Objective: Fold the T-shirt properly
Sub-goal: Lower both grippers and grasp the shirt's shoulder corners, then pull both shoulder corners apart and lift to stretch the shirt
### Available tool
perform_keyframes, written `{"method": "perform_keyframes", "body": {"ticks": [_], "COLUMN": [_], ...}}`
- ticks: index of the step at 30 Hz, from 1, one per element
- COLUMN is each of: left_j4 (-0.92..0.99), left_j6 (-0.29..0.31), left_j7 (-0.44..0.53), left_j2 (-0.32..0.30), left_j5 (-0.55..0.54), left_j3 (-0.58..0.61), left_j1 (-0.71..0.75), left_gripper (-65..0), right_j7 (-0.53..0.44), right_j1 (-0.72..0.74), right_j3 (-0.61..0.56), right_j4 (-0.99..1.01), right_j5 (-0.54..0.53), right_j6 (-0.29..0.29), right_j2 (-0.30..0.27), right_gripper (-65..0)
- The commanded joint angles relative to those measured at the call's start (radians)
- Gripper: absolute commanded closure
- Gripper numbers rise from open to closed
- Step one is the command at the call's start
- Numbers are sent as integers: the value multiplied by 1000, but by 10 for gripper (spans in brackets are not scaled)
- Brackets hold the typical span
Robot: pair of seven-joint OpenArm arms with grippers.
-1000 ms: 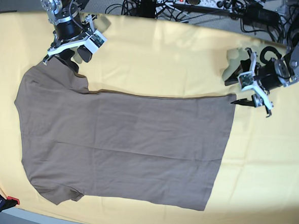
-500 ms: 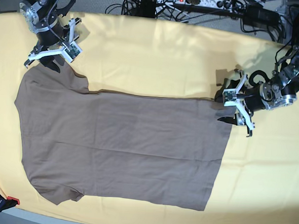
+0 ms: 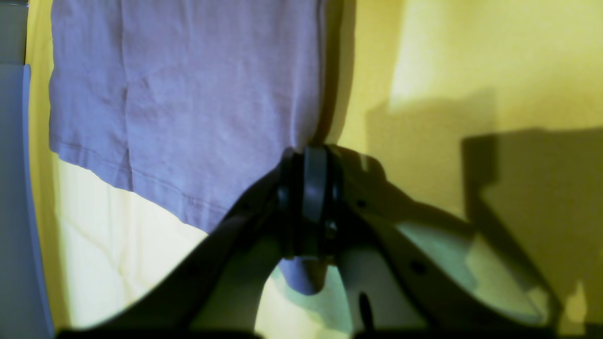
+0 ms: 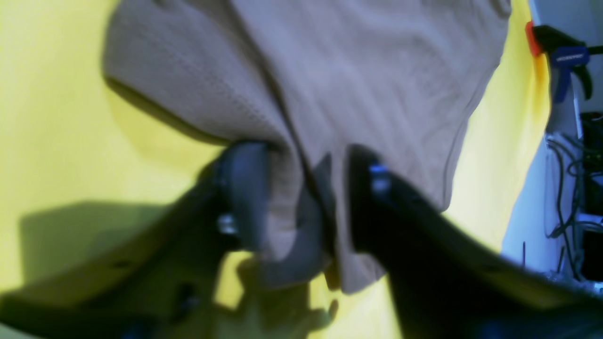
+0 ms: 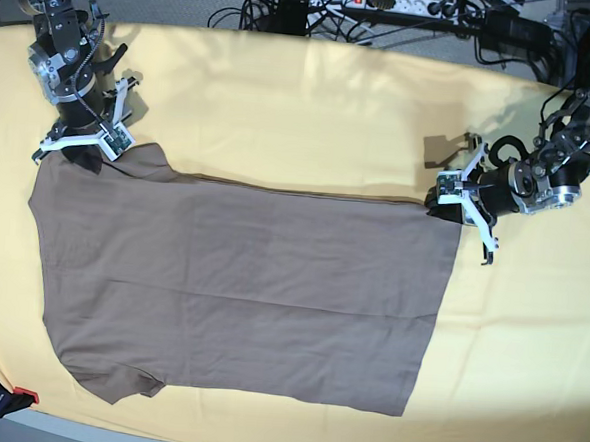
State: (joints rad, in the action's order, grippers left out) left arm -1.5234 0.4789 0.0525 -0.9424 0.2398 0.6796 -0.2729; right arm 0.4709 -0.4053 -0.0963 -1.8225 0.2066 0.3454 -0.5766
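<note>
- the t-shirt (image 5: 241,288) lay spread flat on the yellow cloth (image 5: 312,112) that covered the surface, sleeves at the left of the base view and hem at the right
- we judged the folding barely begun: no fold showed in the body, and both sleeves lay out flat
- our left gripper (image 3: 308,188) was clenched on the t-shirt's hem corner, with fabric pinched between its closed pads in the left wrist view
- our right gripper (image 4: 301,197) sat astride the far sleeve's edge, cloth bunched between its jaws; they looked only partly closed, so we could not tell whether it had a firm hold
- what was left, as we judged it: securing the sleeve side, lifting that far edge and carrying it over, then every later fold
</note>
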Motion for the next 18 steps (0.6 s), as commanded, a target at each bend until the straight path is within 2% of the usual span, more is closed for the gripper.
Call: {"method": "perform_keyframes", "body": {"ticks": [1,2,3,5,11,14,16,18], "left_j4": [-5,-13,-24,-51,-198,-269,-299,-319], "left_j6": [8,8,8,8,35,44,92,172], "left_j7": [-30,-30,-31,-30,-31,-31,-31,-30], "left_j2": [-20,-23,-26,-41,-136,-194,-229,-253], "left_j5": [6,6,6,-10,-20,-22,-52,-101], "left_j3": [-6,-6,-6,-6,-6,-6,-6,-6], "left_j1": [-11,-11,-13,-13,-13,-10,-6,-4], "left_gripper": [0,0,0,0,0,0,0,0], "right_j7": [35,45,55,85,300,312,313,315], "right_j1": [-1,2,4,3,-4,-47,-89,-140], "right_j3": [6,6,6,6,6,6,6,6], "right_j4": [0,-1,-6,-30,-181,-235,-272,-303], "right_j5": [9,5,-2,-45,-180,-184,-184,-184], "right_j6": [4,2,2,-2,-5,-4,-5,-5], "right_j2": [-28,-39,-51,-75,-129,-167,-181,-192], "right_gripper": [-122,-17,0,0,0,0,0,0]}}
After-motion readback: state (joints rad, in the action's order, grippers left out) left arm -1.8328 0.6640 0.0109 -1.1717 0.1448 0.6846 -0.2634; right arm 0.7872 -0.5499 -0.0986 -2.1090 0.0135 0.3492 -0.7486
